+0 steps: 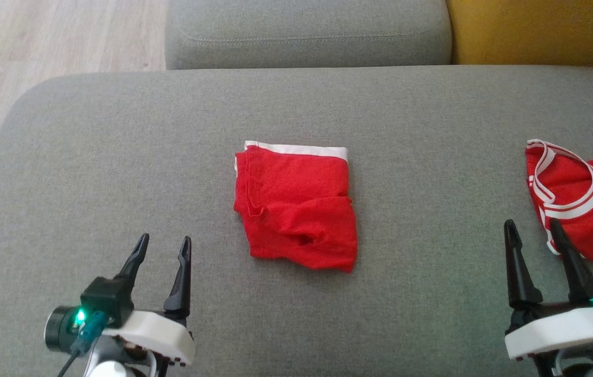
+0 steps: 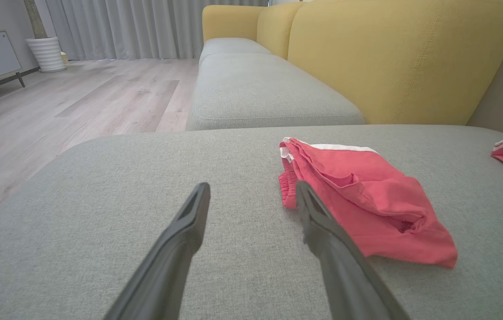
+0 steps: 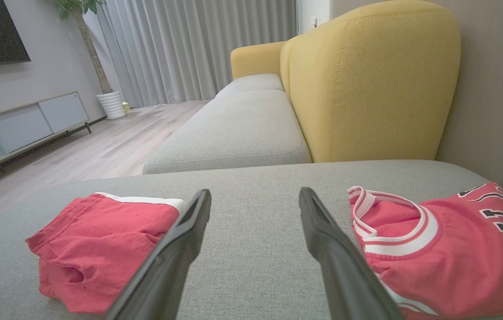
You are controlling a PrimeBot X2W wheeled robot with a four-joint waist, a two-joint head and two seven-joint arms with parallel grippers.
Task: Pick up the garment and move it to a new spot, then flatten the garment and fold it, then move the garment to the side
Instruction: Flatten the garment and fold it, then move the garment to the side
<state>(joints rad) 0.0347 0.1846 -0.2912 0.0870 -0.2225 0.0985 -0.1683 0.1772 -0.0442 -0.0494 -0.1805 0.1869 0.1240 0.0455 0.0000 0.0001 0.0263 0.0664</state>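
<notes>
Head view first: I've got a pair of red shorts (image 1: 296,204) lying near the middle of the grey woven cushion (image 1: 118,157). They're folded into a rough rectangle, with a white band along the far edge and a rumpled near hem with a small dark pucker in the cloth. The left gripper (image 1: 165,241) sits at the lower left, its two dark tapered fingers spread apart and holding nothing, well short of the shorts. The right gripper (image 1: 532,226) is at the lower right, fingers likewise parted and empty. Its tips are just beside the near edge of a red jersey (image 1: 590,209); whether they touch the cloth I can't tell. That jersey lies bunched at the cushion's right edge, with white-and-red striped trim curling round an opening.

Left wrist view: the shorts lie on the cushion just past the finger on that view's right. The fabric is a soft knit, and a gathered elastic edge faces me.

Right wrist view: there's bare cushion between the fingers, shorts to the left and jersey to the right, with black white-edged lettering across it. Behind are a grey seat cushion (image 3: 233,133) with a stitched seam, a rounded mustard-yellow backrest (image 3: 367,80), a pale plank floor (image 3: 113,133) and pleated curtains (image 3: 189,44).
</notes>
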